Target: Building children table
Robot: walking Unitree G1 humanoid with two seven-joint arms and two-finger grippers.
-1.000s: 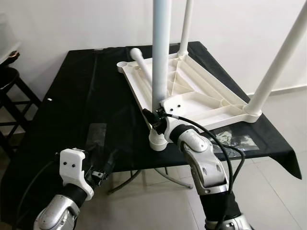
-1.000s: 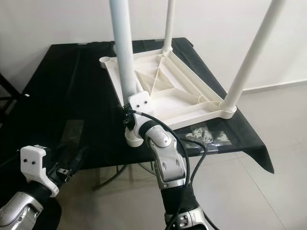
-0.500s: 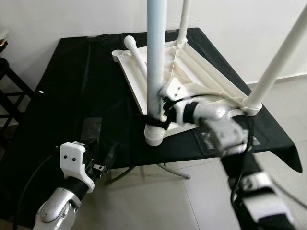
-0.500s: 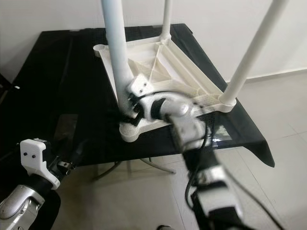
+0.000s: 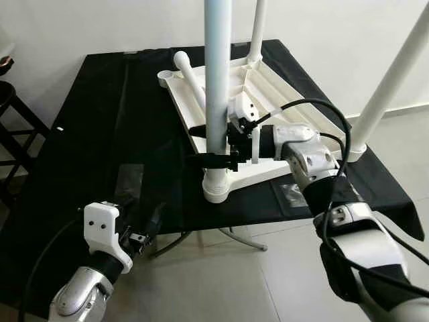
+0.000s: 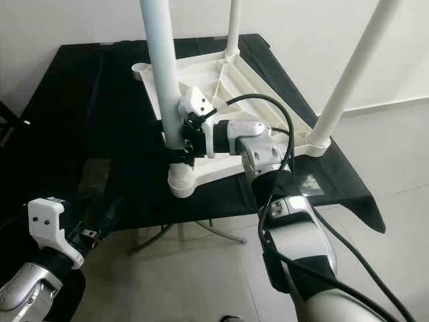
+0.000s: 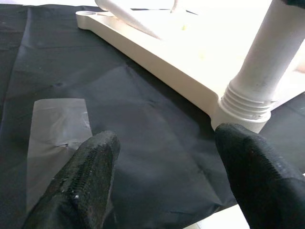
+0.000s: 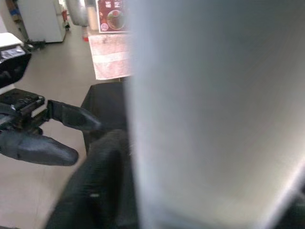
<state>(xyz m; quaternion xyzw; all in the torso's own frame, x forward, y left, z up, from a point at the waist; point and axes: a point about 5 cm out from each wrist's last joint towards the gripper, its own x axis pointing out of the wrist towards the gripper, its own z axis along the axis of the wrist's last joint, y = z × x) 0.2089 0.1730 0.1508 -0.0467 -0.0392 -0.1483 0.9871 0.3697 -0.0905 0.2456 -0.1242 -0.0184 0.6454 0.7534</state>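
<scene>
Tabletop [image 5: 281, 121] sits flipped on the black cloth [image 5: 87, 134], legs pointing up. Right gripper [image 5: 216, 144] has its fingers clamped around the near corner leg [image 5: 218, 80], just above its screw socket. Left gripper [image 7: 167, 167] hangs low by the cloth's front edge, fingers spread, holding nothing

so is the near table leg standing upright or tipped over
Upright: the near leg stands straight up from its corner socket, with the right gripper around it.

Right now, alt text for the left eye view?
The right gripper is closed around the nearest leg of an upturned white children's table on a black cloth. The left gripper is open at the cloth's near edge.
</scene>
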